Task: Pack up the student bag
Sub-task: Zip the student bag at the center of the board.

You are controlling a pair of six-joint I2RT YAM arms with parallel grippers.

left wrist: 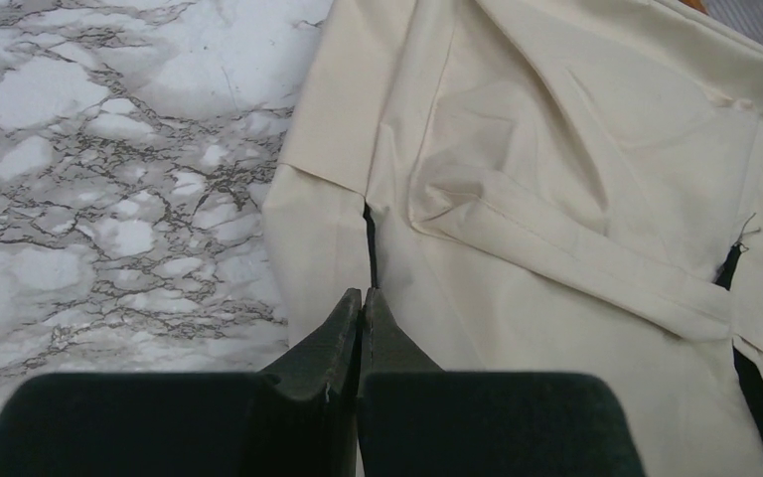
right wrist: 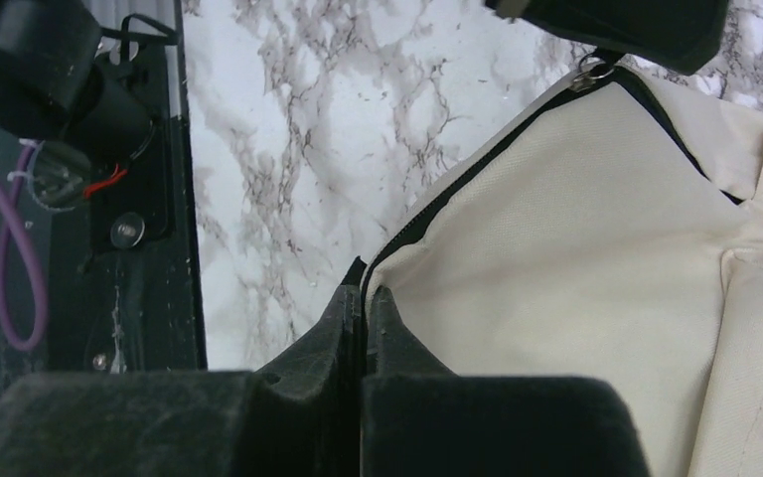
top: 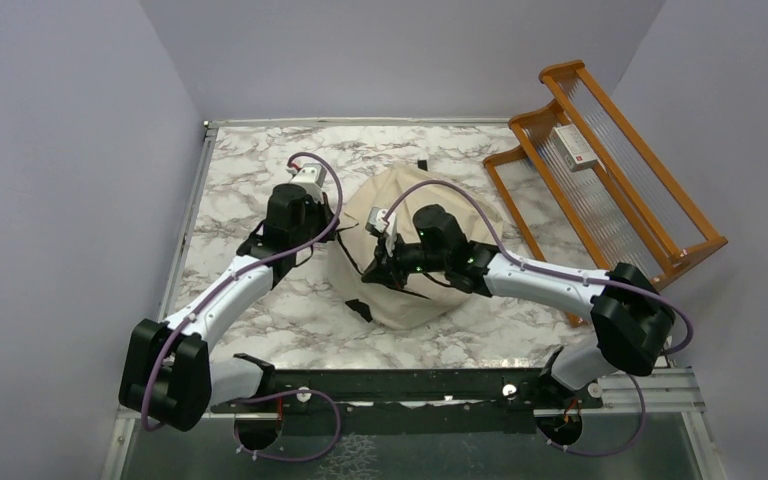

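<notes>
One student bag (top: 405,200) is laid mid-way across the table (top: 250,170); left gripper (left wrist: 362,298) and right gripper (right wrist: 363,295) are closed together at its zipper.

Left end effector (left wrist: 362,298) and right end effector (right wrist: 366,295) closed.

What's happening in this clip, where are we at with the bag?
Both arms are working on the student bag, which lies flat on the marble table. The left gripper is shut, its tips at a black seam on the bag's side. The right gripper is shut too, and seems to pinch the bag's edge right at the black zipper line. A small box sits on the wooden rack to the right, untouched. Nothing shows being packed yet.
</notes>
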